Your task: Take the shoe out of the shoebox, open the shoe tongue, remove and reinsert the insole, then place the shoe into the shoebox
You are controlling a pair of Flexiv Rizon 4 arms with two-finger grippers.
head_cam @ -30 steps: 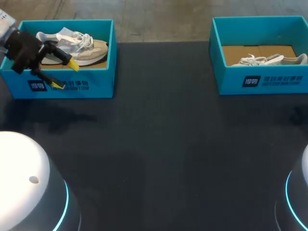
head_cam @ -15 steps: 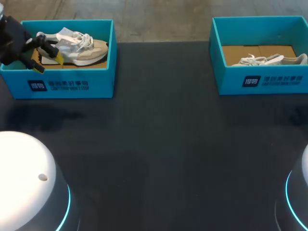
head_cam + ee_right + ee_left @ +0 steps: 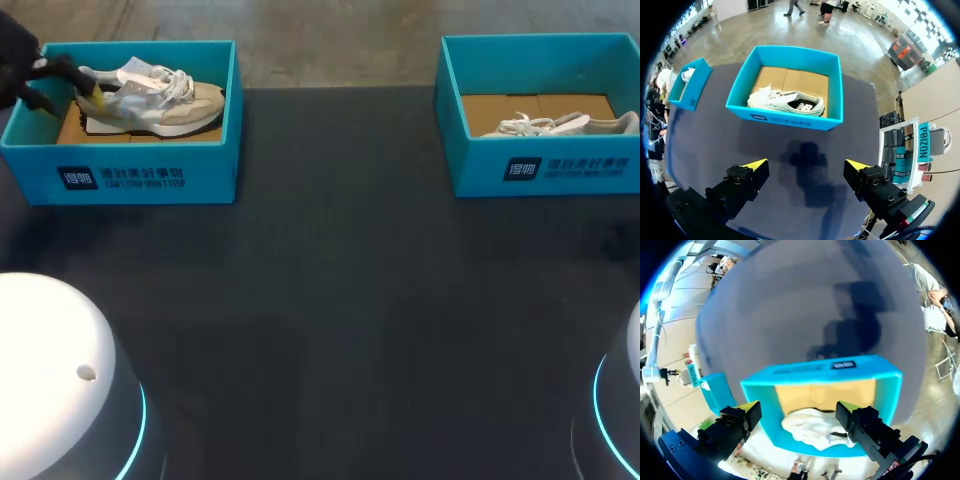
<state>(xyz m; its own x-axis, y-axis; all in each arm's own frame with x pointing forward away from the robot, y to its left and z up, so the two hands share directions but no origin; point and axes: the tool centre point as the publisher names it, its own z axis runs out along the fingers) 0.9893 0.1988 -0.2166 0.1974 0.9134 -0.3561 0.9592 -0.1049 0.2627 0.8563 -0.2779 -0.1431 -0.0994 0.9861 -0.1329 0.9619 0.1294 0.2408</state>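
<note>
At the far left of the surface (image 3: 330,300), the left end effector (image 3: 65,92) hangs over the heel end of the left shoebox (image 3: 150,178) with its fingers spread and gripping nothing. The left shoe (image 3: 160,100) lies on its sole inside that box. In the left wrist view its heel sits just ahead of the open tips, and I can make out no contact on either side. I judge the task to be at its very first step, the approach for the lift-out. Taking the shoe out, opening the tongue, handling the insole and returning the shoe all remain. Across the bare middle, the right shoebox (image 3: 545,165) holds the right shoe (image 3: 560,124), untouched. The right end effector (image 3: 807,167) hovers released above the surface, well short of that box.
</note>
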